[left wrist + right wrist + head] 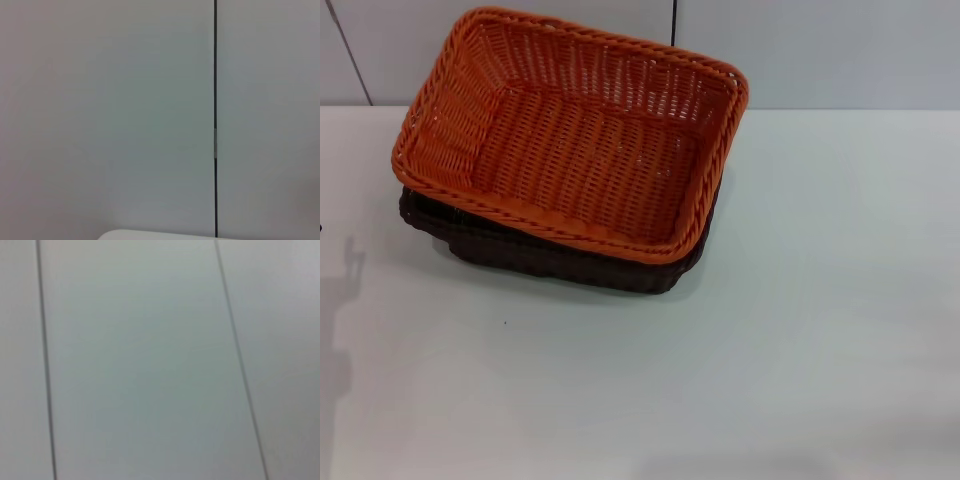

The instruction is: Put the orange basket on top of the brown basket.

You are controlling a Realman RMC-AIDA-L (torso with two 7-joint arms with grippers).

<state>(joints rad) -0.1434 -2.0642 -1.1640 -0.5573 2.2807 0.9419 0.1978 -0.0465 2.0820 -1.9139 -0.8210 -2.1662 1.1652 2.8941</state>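
On white table [800,330]: orange basket [575,135] nested askew atop brown basket [560,258]; neither gripper visible, state unknown

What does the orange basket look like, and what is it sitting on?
The orange basket is bright orange and rectangular, woven like wicker, with sloping sides and a braided rim. It is empty and stands right way up, a little turned and tilted. It sits on top of the brown basket, whose dark edge peeks out along the near and left sides. Both stand toward the back of the white table, near the wall. No claw touches it.
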